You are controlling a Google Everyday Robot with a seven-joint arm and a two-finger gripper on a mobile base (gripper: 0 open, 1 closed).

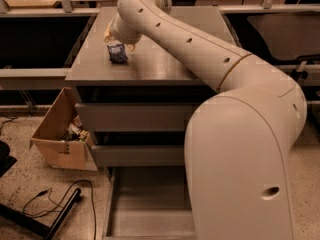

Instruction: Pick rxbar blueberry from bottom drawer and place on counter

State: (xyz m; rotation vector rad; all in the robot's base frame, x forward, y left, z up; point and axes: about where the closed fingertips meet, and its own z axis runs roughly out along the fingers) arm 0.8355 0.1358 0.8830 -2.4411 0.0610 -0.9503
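Your gripper (120, 41) sits over the bench (170, 59), left side, jaws opening above the rxbar blueberry (118, 54) — print unreadable. Bottom drawer (150, 219) open; cardboard box (57, 134) beside.

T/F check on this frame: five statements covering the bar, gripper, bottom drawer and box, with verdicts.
1. The rxbar blueberry is at the left part of the counter. True.
2. The bottom drawer is shut. False: it is pulled out and its floor shows.
3. The gripper hangs over the bottom drawer. False: it is over the counter, right at the bar.
4. A cardboard box stands on the floor to the left of the cabinet. True.
5. The bar lies in the cardboard box. False: it is up at the counter.
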